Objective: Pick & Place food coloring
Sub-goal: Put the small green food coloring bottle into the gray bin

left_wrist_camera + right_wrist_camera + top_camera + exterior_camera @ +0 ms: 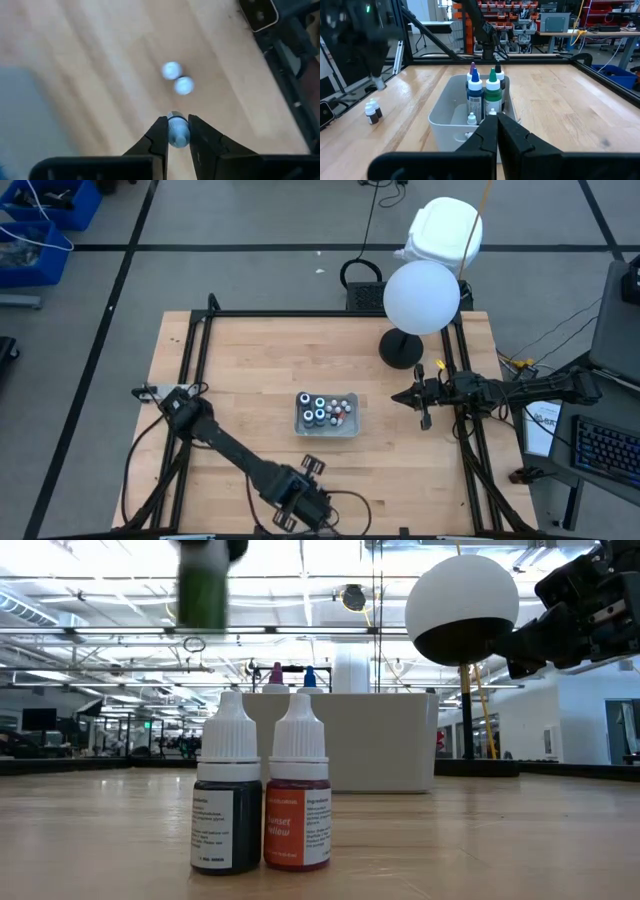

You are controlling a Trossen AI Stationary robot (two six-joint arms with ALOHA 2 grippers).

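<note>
Two small food coloring bottles stand upright on the wood near the table's near edge: a dark one [228, 802] and an orange one [297, 802], seen from above as white caps [171, 70] [183, 86]. My left gripper [177, 125] [308, 477] hovers above them, shut on a third bottle with a green body [204, 588]. Several more bottles [322, 411] [482, 90] stand in the grey tray [328, 433] [449, 127] at the table's middle. My right gripper [496, 124] [422, 412] is shut and empty, to the right of the tray. My left gripper pinches the bottle's white cap [177, 135] between its two fingers [159, 135], coming from above and pointing down. The bottle is lifted clear of the table, upright, with its green body [204, 595] hanging below the fingers.
A black-footed lamp with a white globe [421, 297] stands at the far right of the table. A black frame rail [330, 313] runs around the table's edges. Bare wood lies left of the tray [230, 380].
</note>
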